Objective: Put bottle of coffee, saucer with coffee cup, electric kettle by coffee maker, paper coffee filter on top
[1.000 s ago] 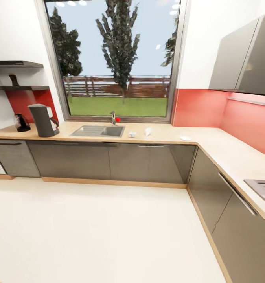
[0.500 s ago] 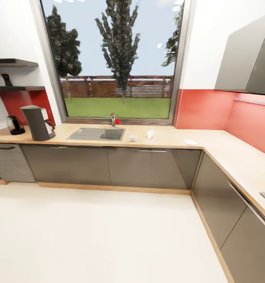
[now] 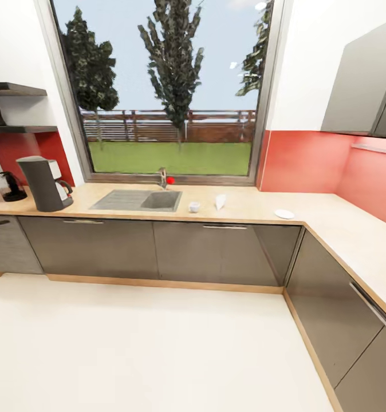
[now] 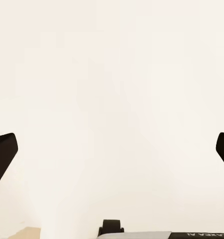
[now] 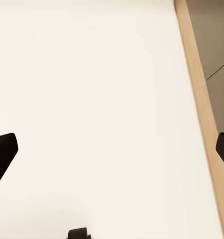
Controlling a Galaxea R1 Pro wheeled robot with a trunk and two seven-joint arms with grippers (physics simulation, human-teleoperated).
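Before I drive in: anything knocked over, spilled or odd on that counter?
Nothing stands out. The coffee maker and electric kettle stand upright; the coffee cup, paper coffee filter and saucer sit apart on the countertop, no spills.

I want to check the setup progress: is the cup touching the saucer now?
Apart. The head view shows the cup beside the sink and the saucer far along the countertop, with the paper filter between them.

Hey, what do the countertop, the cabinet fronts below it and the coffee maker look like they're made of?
The countertop: light tan, matte, probably wood or wood-look laminate, judging by its pale even tone. The cabinet fronts: dark grey, glossy, likely lacquered panels, since they show faint reflections. The coffee maker: dark grey matte body, probably plastic; too small to be sure.
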